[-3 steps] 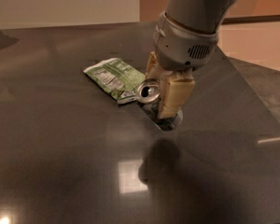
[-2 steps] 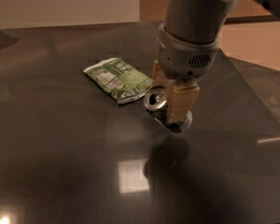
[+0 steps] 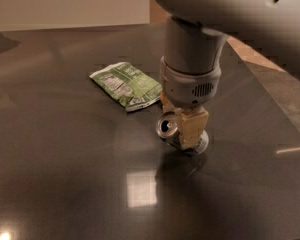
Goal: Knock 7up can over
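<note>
dark tabletop (image 3: pixel 65 174): 7up can (image 3: pixel 167 126) tilted against the claw (image 3: pixel 186 134).

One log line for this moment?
gripper: down at small silver aluminium 7up can | can: tipped, pull-tab top toward camera | flat green snack bag: apart, farther back

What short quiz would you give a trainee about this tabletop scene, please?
1. True or false: the 7up can stands upright.
2. Where is the gripper? A) down at the can; B) high up on the left; C) out of view.
3. What colour is the flat snack bag lying on the table?
Key: 1 false, it is tipped over; 2 A; 3 green.
</note>
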Available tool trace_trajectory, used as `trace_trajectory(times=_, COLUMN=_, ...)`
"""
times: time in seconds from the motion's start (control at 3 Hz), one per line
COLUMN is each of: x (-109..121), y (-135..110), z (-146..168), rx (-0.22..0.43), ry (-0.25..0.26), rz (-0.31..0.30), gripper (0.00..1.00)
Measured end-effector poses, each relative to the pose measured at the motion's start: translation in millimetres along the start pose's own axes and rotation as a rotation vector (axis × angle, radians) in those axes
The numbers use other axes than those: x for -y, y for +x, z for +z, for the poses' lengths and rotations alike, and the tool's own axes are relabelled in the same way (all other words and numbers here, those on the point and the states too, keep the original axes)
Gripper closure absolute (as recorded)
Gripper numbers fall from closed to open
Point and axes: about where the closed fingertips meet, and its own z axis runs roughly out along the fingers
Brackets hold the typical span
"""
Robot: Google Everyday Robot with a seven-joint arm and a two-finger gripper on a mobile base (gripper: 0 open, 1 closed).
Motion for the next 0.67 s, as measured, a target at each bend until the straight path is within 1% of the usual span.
trace_trajectory(times=0.67, x=11.2, y=-4.9, z=-2.5, rx=0.014, ry=0.054, rz=-0.001, gripper=0.13)
